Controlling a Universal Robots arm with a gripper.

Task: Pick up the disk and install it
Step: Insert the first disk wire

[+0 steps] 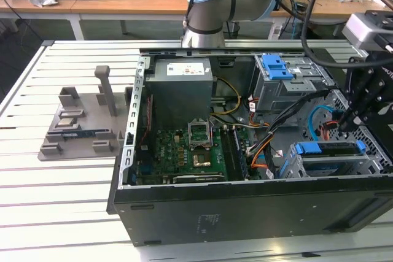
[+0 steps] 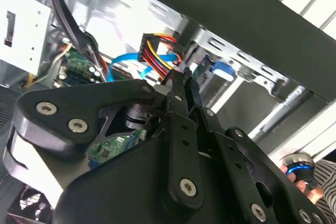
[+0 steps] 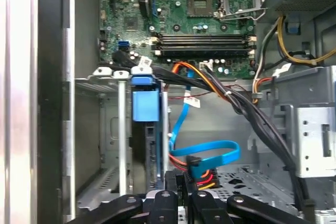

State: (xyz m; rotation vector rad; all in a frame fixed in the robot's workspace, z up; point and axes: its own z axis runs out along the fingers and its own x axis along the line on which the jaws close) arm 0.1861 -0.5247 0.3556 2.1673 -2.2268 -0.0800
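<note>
Already the disk (image 3: 148, 145) sat edge-on in the drive cage (image 3: 100, 129), its blue rail (image 3: 145, 103) facing the motherboard (image 3: 178, 9). Just beside it, over the cable connector (image 3: 202, 171), the gripper (image 3: 182, 184) hung with fingers pressed together, holding nothing.

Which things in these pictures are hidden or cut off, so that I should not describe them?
- Disk: the first wrist view shows it edge-on in the drive cage; its label face is hidden.
- Gripper: in the second wrist view its own body covers what lies under it.
- Exterior view: the case wall hides the motherboard's near edge.
</note>
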